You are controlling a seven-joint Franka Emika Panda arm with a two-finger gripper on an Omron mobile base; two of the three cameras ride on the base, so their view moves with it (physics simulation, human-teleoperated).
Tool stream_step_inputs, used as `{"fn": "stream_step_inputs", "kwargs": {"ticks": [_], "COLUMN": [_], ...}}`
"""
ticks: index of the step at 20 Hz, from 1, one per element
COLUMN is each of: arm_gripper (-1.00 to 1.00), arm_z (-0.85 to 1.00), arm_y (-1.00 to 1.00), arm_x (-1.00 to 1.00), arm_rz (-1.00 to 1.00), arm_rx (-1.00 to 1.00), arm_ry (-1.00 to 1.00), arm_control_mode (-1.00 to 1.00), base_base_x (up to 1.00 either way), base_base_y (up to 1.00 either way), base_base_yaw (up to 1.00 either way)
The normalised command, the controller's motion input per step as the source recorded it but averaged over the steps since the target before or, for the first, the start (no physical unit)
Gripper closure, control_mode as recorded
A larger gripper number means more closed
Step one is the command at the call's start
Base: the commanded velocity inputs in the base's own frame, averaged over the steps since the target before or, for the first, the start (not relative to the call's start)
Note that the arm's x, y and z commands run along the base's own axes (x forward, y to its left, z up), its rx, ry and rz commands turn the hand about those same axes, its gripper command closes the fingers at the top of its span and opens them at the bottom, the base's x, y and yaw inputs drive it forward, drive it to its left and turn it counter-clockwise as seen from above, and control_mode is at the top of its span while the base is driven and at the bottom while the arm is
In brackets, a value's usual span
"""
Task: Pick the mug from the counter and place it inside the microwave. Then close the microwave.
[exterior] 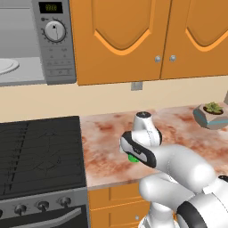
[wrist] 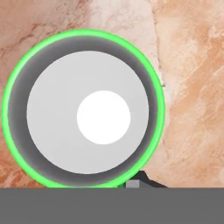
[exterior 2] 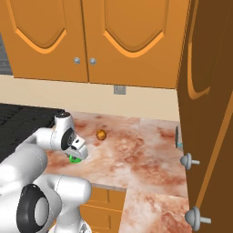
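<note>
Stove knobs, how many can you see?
4 knobs show on the stove's front panel in the left base view, one of them cut off by the left edge. More may sit past the picture's left edge.

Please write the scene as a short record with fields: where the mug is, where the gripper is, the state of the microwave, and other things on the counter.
mug: mug upright on the counter, seen from straight above in the hand view
gripper: gripper low over the mug; open or shut cannot be told
microwave: microwave open, white plate inside
other things: orange-brown lump; potted plant
stove: stove top left of the counter
</note>
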Motion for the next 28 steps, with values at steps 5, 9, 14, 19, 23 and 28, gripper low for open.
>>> {"fn": "stream_step_inputs", "kwargs": {"ticks": [5,9,14,19,23,28], "arm_gripper": [1.00,1.00,1.00,1.00,1.00,1.00], "arm_z": [0.10,0.39,0.59,0.67,0.72,0.50], "arm_y": [-0.01,-0.10,-0.11,-0.08,-0.12,-0.42], "arm_x": [-0.27,-0.35,-0.44,-0.44,-0.42,-0.36], "arm_rz": [0.00,0.01,0.00,0.00,0.00,0.04], "arm_rx": [0.00,0.00,0.00,0.00,0.00,0.00], "arm_ry": [-0.04,-0.04,-0.02,-0.03,-0.04,0.00], "arm_control_mode": [-1.00,-1.00,-1.00,-1.00,-1.00,-1.00], "base_base_x": [0.00,0.00,0.00,0.00,0.00,0.00], "base_base_y": [0.00,0.00,0.00,0.00,0.00,0.00], "base_base_yaw": [0.00,0.00,0.00,0.00,0.00,0.00]}}
